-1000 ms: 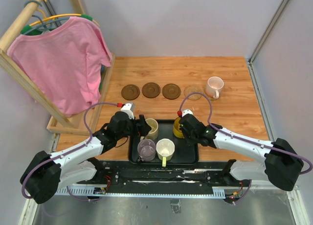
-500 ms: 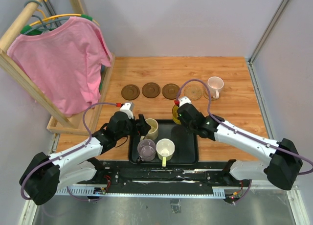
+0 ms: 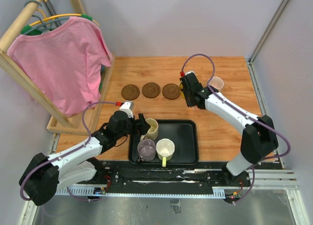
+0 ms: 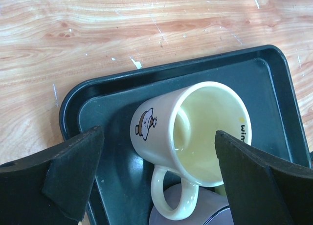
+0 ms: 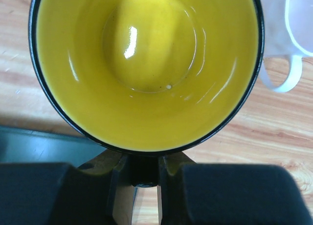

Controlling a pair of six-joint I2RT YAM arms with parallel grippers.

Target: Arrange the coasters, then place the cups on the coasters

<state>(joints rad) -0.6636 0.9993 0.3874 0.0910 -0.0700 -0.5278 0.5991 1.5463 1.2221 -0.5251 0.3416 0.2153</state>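
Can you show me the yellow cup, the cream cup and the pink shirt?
yellow cup (image 5: pixel 146 63): right wrist view, its inside bottom.
cream cup (image 4: pixel 198 137): left wrist view, its inside wall.
pink shirt (image 3: pixel 63 58): top view, middle of the cloth.

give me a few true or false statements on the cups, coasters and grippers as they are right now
1. The right gripper holds the yellow cup. True.
2. The left gripper is shut on the cream cup. False: it is open, with a finger on each side of the cup.
3. The black tray holds the cream cup, a lilac cup and a white cup. True.
4. The dark brown coasters each carry a cup. False: all three are bare.
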